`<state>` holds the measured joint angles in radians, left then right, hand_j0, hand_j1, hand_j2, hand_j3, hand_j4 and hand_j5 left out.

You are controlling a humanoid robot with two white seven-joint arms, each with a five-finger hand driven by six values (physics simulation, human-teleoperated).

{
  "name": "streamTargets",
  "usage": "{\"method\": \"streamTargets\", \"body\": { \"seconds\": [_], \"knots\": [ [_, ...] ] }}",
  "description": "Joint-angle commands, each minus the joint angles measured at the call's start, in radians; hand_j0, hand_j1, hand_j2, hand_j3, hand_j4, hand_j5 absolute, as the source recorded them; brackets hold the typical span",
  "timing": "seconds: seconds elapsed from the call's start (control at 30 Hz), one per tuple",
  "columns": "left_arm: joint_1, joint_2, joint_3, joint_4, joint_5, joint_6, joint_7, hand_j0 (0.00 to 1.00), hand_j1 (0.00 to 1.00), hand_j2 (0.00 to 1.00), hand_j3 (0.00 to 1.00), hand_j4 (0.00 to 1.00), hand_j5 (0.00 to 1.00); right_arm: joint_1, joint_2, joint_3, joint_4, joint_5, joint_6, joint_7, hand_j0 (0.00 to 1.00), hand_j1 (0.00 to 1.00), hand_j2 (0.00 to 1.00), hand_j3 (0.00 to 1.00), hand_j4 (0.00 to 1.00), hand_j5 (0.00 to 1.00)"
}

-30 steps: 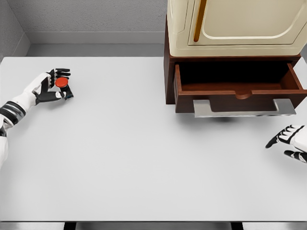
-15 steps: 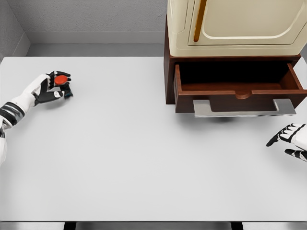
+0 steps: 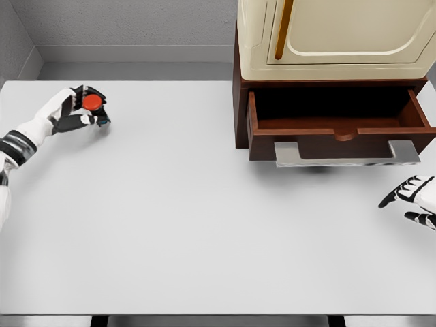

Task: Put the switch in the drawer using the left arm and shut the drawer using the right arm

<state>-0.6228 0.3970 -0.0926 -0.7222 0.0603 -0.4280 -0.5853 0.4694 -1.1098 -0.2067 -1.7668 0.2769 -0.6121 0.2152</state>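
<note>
While the switch (image 3: 92,102), a small dark block with a round red button on top, sits pinched in the left robot hand (image 3: 76,111), it hangs close over the tabletop (image 3: 170,225) near the far left corner, well apart from where it has to go. The dark fingers (image 3: 68,125) are curled round its body, with the red face turned up and in plain sight.

Over by the far right corner the drawer (image 3: 337,129) stands pulled out of a brown cabinet (image 3: 240,102), its inside dark and, as far as I can tell, bare. A pale metal handle (image 3: 344,155) juts from its front. A cream appliance (image 3: 334,34) sits on top of the cabinet.

To my eye the carry is the step in hand. It wants a firm pinch, enough height to clear the drawer's left wall and front lip, and a release only once the switch is well inside.

The right robot hand (image 3: 412,197) waits near the right edge, fingers loosely spread and holding nothing, just in front of the handle it will later push.
</note>
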Motion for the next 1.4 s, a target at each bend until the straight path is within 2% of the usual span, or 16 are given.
{"method": "streamTargets", "body": {
  "seconds": [0.0,0.17,0.27,0.47,0.53,0.57,0.8,0.93,1.23,1.37],
  "knots": [
    [0.002,0.002,-0.006,-0.077,0.006,0.003,-0.001,0.39,0.39,0.39,0.39,0.39,0.39,0.000,0.019,-0.022,0.000,-0.009,0.001,0.000,0.63,0.63,0.63,0.63,0.63,0.63],
    [0.018,0.000,-0.042,-0.198,0.007,0.005,-0.001,0.39,0.39,0.39,0.39,0.39,0.39,0.000,0.031,-0.031,0.000,-0.015,0.001,-0.002,0.63,0.63,0.63,0.63,0.63,0.63],
    [0.023,0.000,-0.081,-0.243,0.007,0.005,-0.001,0.39,0.39,0.39,0.39,0.39,0.39,0.000,0.031,-0.033,0.000,-0.015,0.001,-0.002,0.63,0.63,0.63,0.63,0.63,0.63],
    [0.031,-0.001,-0.091,-0.321,0.007,0.006,-0.002,0.39,0.39,0.39,0.39,0.39,0.39,-0.002,0.033,-0.031,0.000,-0.030,0.001,0.000,0.62,0.62,0.62,0.62,0.62,0.62],
    [0.035,-0.001,-0.116,-0.345,0.013,0.005,-0.002,0.39,0.39,0.39,0.39,0.39,0.39,-0.002,0.033,-0.033,0.000,-0.030,0.001,-0.002,0.61,0.61,0.61,0.61,0.61,0.61],
    [0.037,-0.001,-0.131,-0.384,0.013,0.006,-0.002,0.39,0.39,0.39,0.39,0.39,0.39,-0.002,0.033,-0.033,0.000,-0.030,0.001,-0.002,0.61,0.61,0.61,0.61,0.61,0.61],
    [0.057,-0.010,-0.134,-0.454,0.010,0.006,-0.005,0.39,0.39,0.39,0.39,0.39,0.39,-0.011,0.031,-0.030,0.000,-0.030,0.001,-0.002,0.61,0.61,0.61,0.61,0.61,0.61],
    [0.060,-0.010,-0.167,-0.511,0.013,0.006,-0.005,0.39,0.39,0.39,0.39,0.39,0.39,-0.012,0.030,-0.030,0.000,-0.030,0.001,-0.002,0.62,0.62,0.62,0.62,0.62,0.62],
    [0.060,-0.021,-0.187,-0.620,0.007,0.006,-0.007,0.39,0.39,0.39,0.39,0.39,0.39,-0.011,0.027,-0.028,0.000,-0.030,0.001,-0.007,0.61,0.61,0.61,0.61,0.61,0.61],
    [0.061,-0.020,-0.193,-0.692,0.006,0.005,-0.005,0.39,0.39,0.39,0.39,0.39,0.39,-0.011,0.025,-0.027,0.000,-0.030,0.001,-0.007,0.60,0.60,0.60,0.60,0.60,0.60]
  ]
}}
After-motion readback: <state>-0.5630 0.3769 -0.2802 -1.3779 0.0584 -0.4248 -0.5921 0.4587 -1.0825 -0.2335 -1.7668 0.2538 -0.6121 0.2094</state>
